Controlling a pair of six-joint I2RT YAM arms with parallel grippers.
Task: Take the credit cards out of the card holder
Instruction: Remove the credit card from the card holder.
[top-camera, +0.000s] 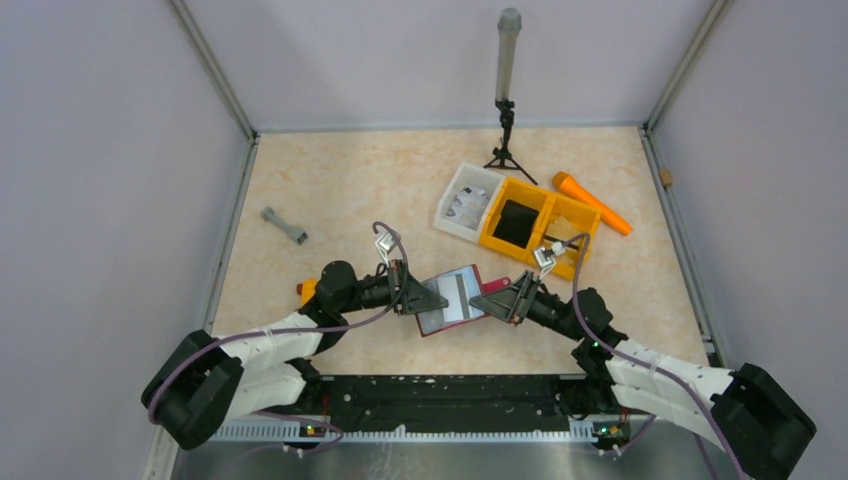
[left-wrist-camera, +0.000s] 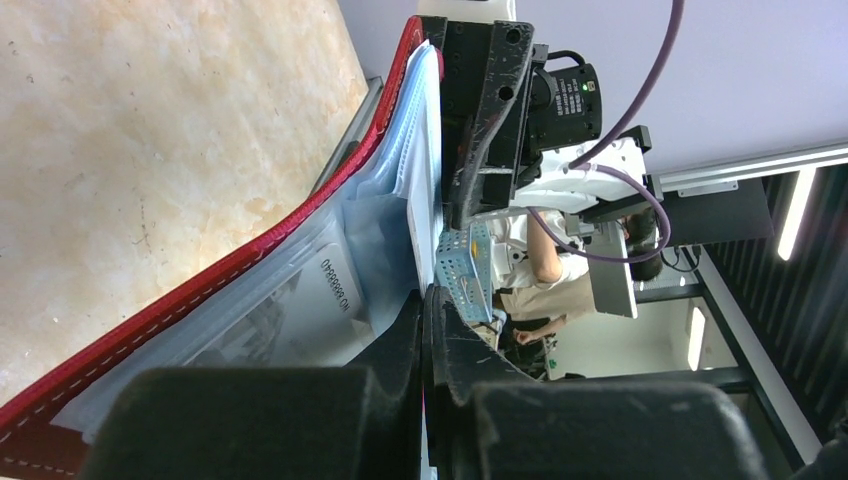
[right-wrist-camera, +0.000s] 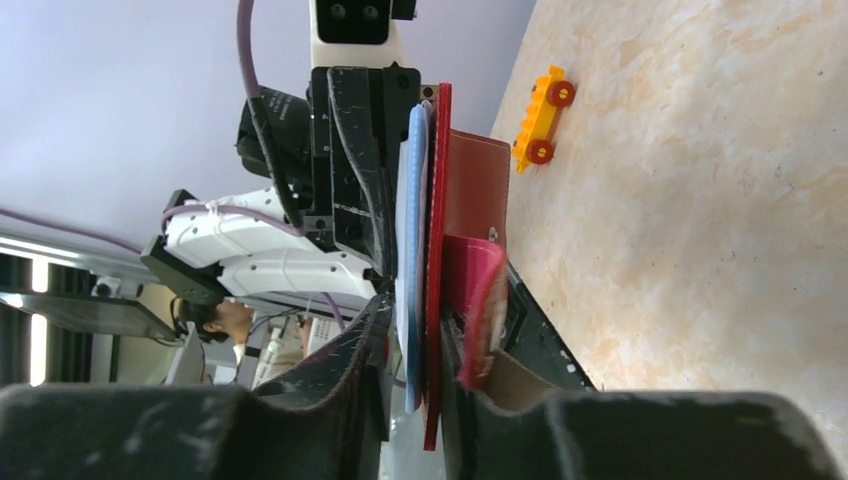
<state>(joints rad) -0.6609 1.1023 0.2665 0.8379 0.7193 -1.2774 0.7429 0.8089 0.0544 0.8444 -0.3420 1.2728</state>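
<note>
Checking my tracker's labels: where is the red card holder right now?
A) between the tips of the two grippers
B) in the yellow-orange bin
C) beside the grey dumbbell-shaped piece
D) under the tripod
A: the open card holder sits between the left gripper and the right gripper, apart from the yellow-orange bin.

Light: bright and even over the tabletop.
Shadows: faint, soft-edged.
Glare: strip light glowing at the right of the left wrist view.
Focus: near jaws blurred in the 2 wrist views; top view sharp.
</note>
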